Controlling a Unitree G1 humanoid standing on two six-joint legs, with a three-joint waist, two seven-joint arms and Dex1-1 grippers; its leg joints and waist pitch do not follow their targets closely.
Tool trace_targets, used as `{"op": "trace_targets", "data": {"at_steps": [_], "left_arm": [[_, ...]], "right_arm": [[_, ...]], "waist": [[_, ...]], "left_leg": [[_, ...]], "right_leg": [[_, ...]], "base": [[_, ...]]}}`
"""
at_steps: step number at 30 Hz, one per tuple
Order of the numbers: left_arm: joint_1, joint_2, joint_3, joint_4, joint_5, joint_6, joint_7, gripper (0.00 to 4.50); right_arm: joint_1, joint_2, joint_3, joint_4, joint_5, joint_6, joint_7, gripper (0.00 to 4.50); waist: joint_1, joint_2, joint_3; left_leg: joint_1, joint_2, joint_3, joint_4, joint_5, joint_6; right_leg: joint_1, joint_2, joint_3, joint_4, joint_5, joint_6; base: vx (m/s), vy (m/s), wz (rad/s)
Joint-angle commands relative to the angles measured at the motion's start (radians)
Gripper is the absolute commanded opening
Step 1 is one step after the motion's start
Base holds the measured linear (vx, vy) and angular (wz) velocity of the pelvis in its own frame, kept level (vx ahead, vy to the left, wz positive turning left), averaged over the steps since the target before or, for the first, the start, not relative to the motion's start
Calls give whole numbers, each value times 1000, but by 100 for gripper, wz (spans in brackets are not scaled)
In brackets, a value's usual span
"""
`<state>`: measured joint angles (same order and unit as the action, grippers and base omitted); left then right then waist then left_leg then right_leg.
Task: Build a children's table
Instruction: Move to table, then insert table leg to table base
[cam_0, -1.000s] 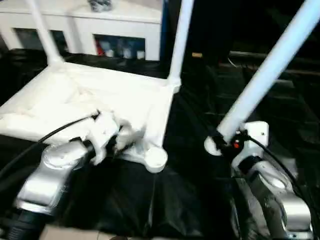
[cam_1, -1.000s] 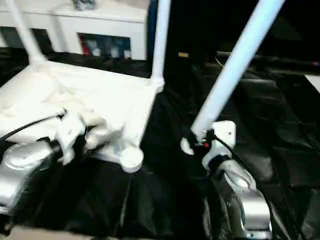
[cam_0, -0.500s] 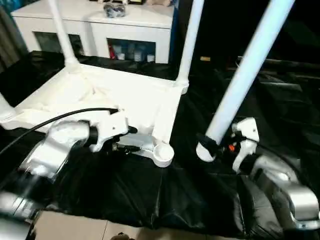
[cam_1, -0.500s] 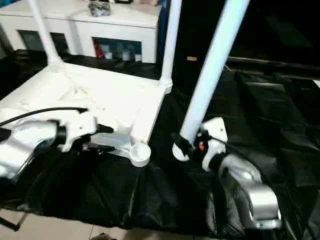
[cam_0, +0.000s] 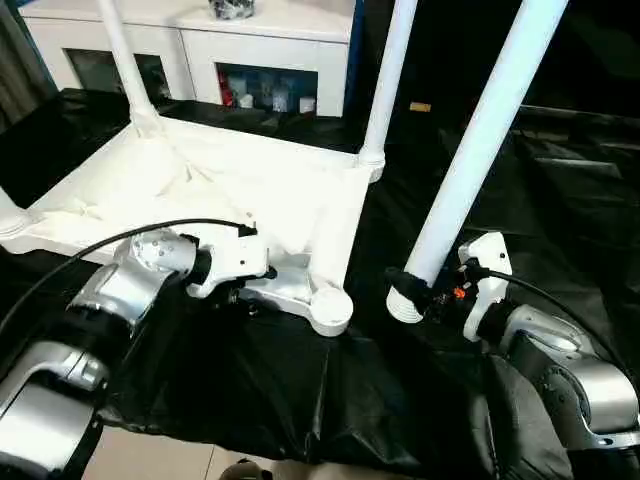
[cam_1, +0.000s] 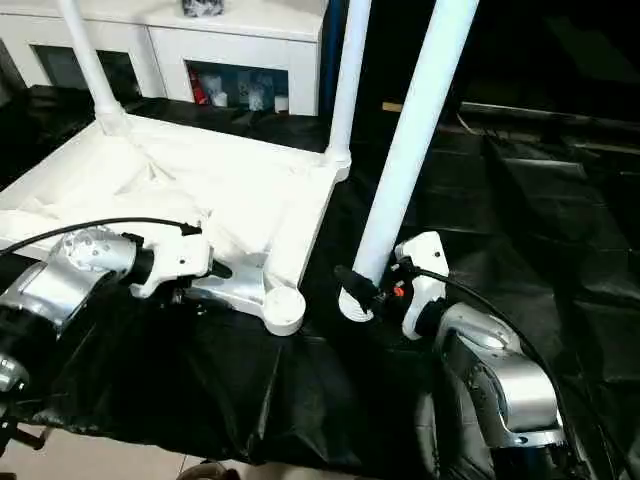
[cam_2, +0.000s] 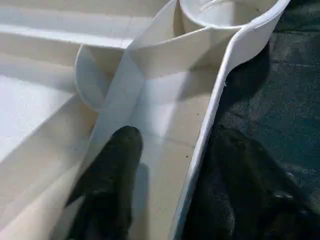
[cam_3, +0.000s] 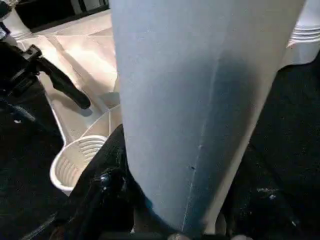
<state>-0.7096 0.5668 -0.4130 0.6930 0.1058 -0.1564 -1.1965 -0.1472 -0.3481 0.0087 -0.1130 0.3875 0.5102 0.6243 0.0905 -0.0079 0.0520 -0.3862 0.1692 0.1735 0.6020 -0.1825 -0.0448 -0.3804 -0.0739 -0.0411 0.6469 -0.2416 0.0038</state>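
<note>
Since a second ago our right claw (cam_0: 420, 292) has swung its white leg (cam_0: 475, 150) steeper and closer to the empty corner socket (cam_0: 330, 303). It grips that leg near the thick end, just beside the socket. Our left claw (cam_2: 165, 165) straddles the tabletop (cam_0: 200, 185) rim by that corner, one finger (cam_2: 112, 170) inside. The tabletop lies underside-up on the black-covered worktop (cam_0: 330, 390), fitted legs (cam_0: 390, 80) upright.
</note>
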Motion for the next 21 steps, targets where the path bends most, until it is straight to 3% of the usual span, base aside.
{"op": "trace_targets", "data": {"at_steps": [1, 16, 21], "left_arm": [[-30, -12, -5, 38, 10, -23, -14, 242], [-81, -44, 3, 165, 17, -72, -70, 114], [-75, -55, 22, 148, -16, -13, -105, 71]], "right_arm": [[-15, -7, -8, -6, 11, -16, 14, 190], [-21, -11, -3, 1, 7, -29, 35, 190], [-38, -10, 1, 13, 6, -32, 41, 190]], "waist": [[3, 7, -66], [6, 6, -69], [7, 6, -69]], "left_leg": [[27, 59, -18, -70, -141, 8], [26, 61, -18, -69, -126, 15], [25, 61, -18, -69, -117, 18]], "right_leg": [[42, -78, 43, -69, 62, -255], [44, -81, 42, -66, 100, -265], [44, -81, 42, -65, 103, -272]], "base": [[0, 0, 0], [0, 0, 0], [0, 0, 0]]}}
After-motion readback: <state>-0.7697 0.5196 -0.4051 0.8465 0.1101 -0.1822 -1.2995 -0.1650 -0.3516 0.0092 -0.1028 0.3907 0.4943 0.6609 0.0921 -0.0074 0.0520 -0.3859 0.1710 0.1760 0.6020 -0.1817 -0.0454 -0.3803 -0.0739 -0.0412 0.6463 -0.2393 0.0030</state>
